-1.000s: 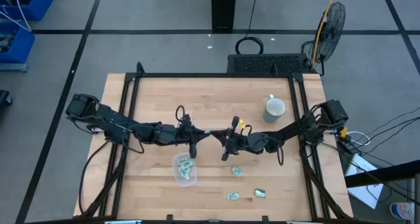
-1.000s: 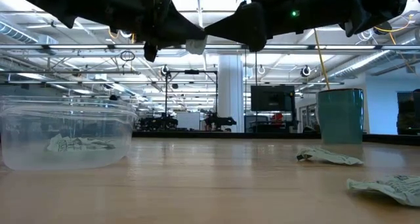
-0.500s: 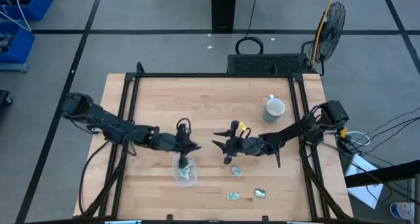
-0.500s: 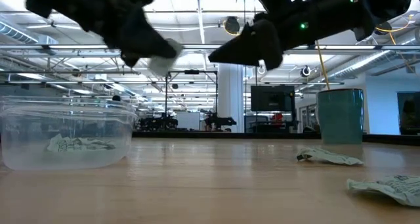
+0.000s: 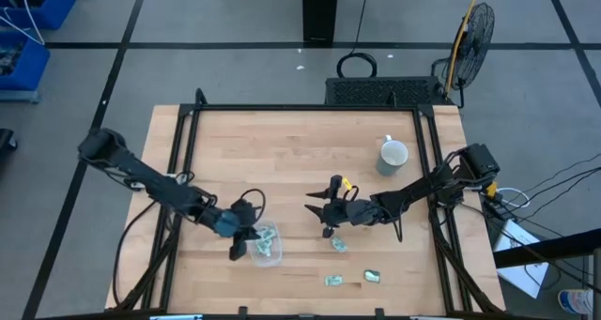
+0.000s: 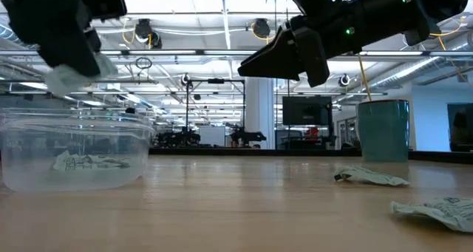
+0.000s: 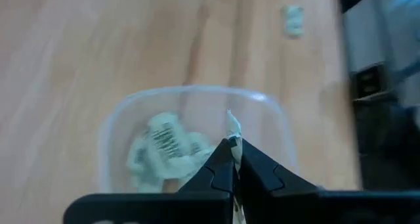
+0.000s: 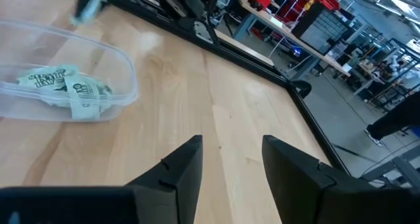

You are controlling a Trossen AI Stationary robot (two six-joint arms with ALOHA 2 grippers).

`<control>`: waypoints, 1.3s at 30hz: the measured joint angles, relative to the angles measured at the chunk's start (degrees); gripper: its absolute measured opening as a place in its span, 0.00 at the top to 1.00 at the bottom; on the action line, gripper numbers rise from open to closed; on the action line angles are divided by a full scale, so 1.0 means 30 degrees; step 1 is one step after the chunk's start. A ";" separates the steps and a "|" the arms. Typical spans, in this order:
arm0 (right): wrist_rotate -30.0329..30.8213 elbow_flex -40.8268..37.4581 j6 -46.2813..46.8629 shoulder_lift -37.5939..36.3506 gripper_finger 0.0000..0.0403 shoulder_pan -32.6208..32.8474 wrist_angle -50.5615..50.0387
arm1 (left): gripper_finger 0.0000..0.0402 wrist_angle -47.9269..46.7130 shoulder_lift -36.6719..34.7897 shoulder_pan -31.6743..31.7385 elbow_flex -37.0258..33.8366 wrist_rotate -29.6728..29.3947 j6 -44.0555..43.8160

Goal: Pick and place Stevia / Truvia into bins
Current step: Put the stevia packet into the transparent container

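Observation:
My left gripper point(image 5: 242, 237) is shut on one pale Stevia / Truvia packet point(image 6: 74, 72) and hangs over the left rim of the clear bin point(image 5: 267, 246). The bin stands near the table's front and holds a few packets point(image 7: 163, 142). My right gripper point(image 5: 321, 217) hovers open and holds nothing, to the right of the bin at mid-table. Three more packets lie flat on the wood: one point(image 5: 338, 246) just in front of the right gripper and two point(image 5: 333, 281) point(image 5: 373, 276) near the front edge. My left gripper pinches the packet between its two fingers, and a short pale end point(image 7: 232, 125) sticks out past the fingertips. The fingers slant down toward the bin. The packet is lifted clear, above the bin's opening.
A grey-white mug point(image 5: 393, 155) stands at the back right of the table. A black frame point(image 5: 300, 107) runs along the table's far edge and sides. Bare wood lies between the bin and the mug.
At mid-table both grippers met on the packet. My right gripper has opened and let it go, staying about where it was. My left gripper has carried the packet toward the near edge and leftward, coming over the bin.

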 joint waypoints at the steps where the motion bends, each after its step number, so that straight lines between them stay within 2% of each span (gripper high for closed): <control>1: -0.0004 0.0000 0.0048 0.0000 0.63 0.0004 -0.0004 | 0.97 0.0012 0.0170 0.0011 -0.0004 -0.0073 -0.0025; 12: -0.0368 0.0000 0.0563 0.0000 0.62 0.0080 -0.0503 | 0.79 0.2716 0.2787 0.1036 -0.0004 0.2331 -0.0561; 16: -0.3716 0.0000 0.1781 -0.0061 0.60 0.0080 -0.1551 | 0.75 0.4647 0.2594 0.1258 -0.0004 0.4102 -0.0272; 19: -0.6660 0.0007 0.3785 -0.0153 0.60 0.0096 -0.2957 | 0.75 0.6159 0.2307 0.1397 -0.0004 0.4455 0.0709; 21: -0.7605 0.0007 0.5082 -0.0153 0.60 0.0244 -0.4246 | 0.75 0.6792 0.2161 0.1524 -0.0004 0.3942 0.1977; 26: -0.7632 0.0007 0.6815 -0.0153 0.60 0.0996 -0.7552 | 0.75 0.7978 0.2171 0.2151 -0.0004 0.1474 0.6063; 31: -0.9114 -0.0007 0.8686 -0.0153 0.61 0.1987 -0.9941 | 0.75 0.8056 0.2175 0.3043 -0.0004 -0.1022 0.8138; 34: -0.8542 -0.0007 0.9293 -0.0153 0.61 0.2597 -1.1133 | 0.75 0.8140 0.2175 0.3540 -0.0004 -0.1948 0.8477; 37: -0.7127 -0.0007 0.9652 -0.0153 0.62 0.2988 -1.1794 | 0.75 0.8124 0.2175 0.4009 -0.0004 -0.2005 0.8473; 39: -0.6962 -0.0021 0.9652 -0.0153 0.62 0.3091 -1.1959 | 0.75 0.8114 0.2175 0.4208 -0.0004 -0.2019 0.8473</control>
